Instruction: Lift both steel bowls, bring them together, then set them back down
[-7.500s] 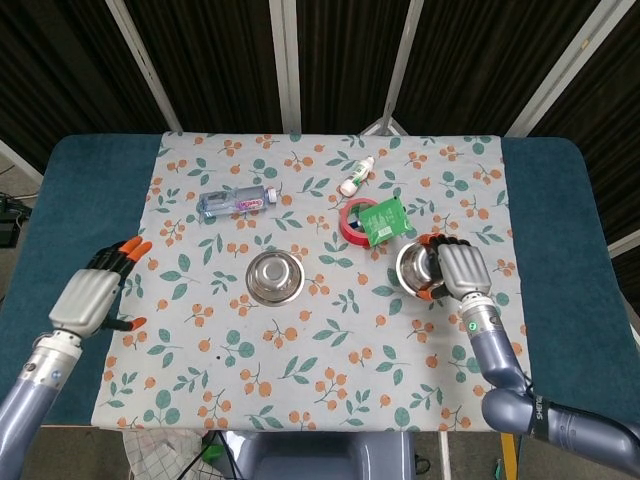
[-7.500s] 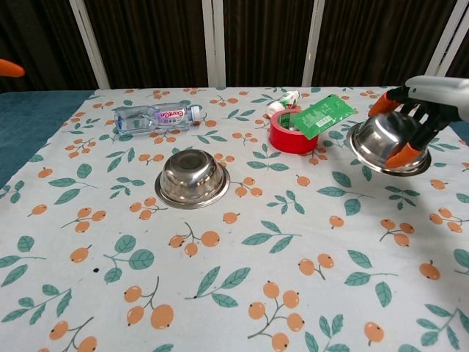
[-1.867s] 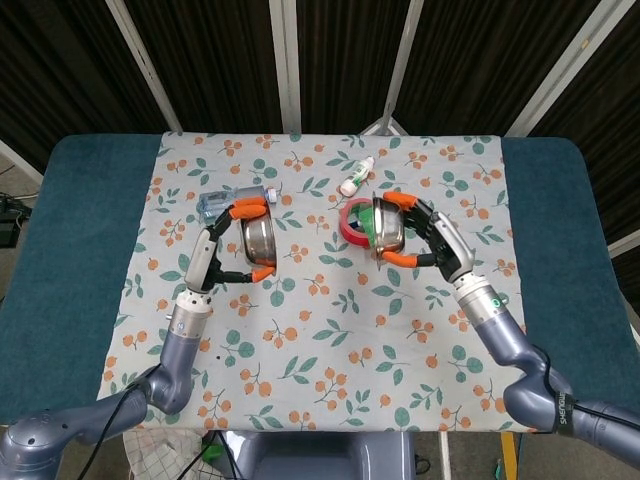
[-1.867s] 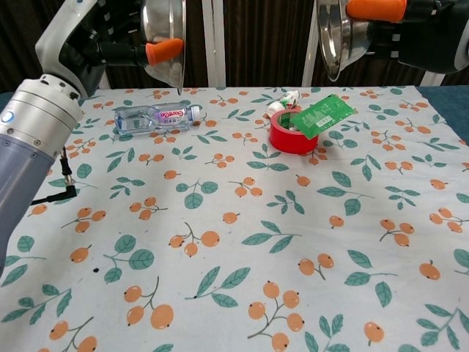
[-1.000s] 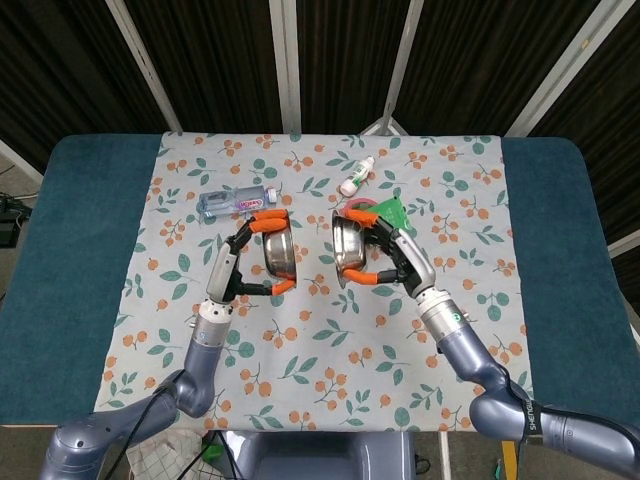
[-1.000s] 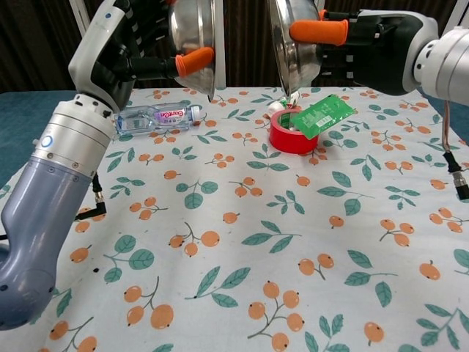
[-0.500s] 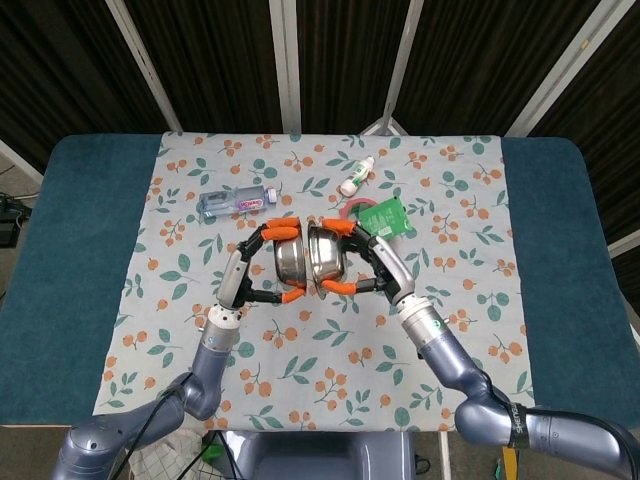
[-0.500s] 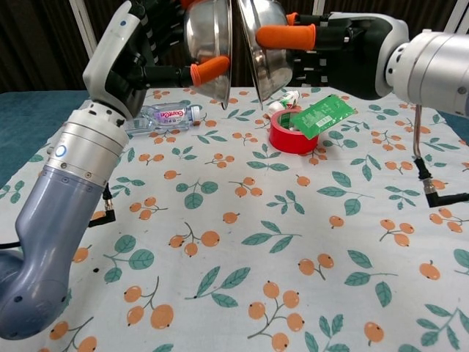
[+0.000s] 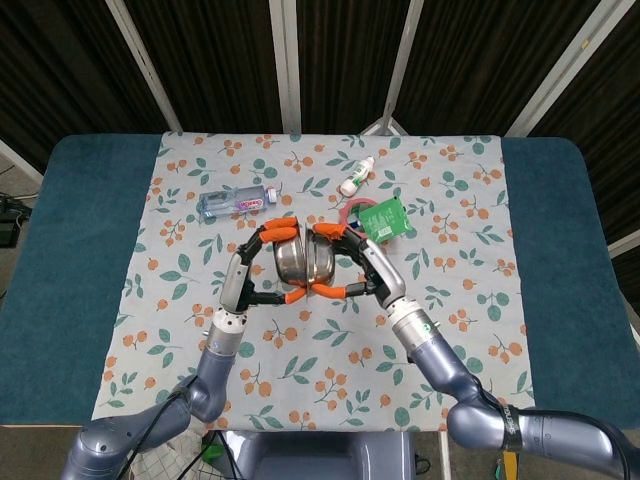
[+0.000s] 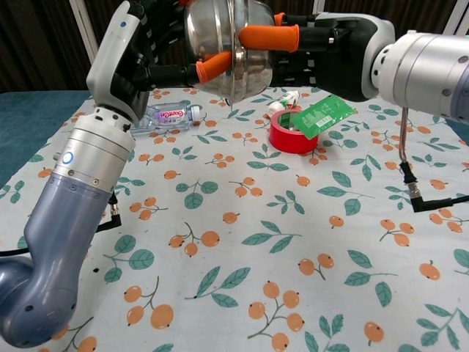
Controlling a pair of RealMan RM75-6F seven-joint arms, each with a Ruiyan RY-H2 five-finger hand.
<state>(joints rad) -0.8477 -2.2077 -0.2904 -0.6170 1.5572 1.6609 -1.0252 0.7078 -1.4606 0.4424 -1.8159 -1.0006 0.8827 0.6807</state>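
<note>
Head view: both steel bowls raised to the left and in front of the red tape roll (image 9: 352, 213), rims now meeting.

Left hand (image 9: 262, 262) grips the left bowl (image 9: 288, 260); right hand (image 9: 352, 262) grips the right bowl (image 9: 319, 262). A gap separated the rims half a second ago; it has closed, so the bringing-together step appears complete and setting down remains. Chest view confirms the left bowl (image 10: 207, 31) and right bowl (image 10: 251, 53) sit mouth to mouth, well above the cloth, which the head view cannot establish.

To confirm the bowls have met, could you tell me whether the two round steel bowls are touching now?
Touching. In the chest view, the left steel bowl and right steel bowl meet rim to rim, no gap visible.
</note>
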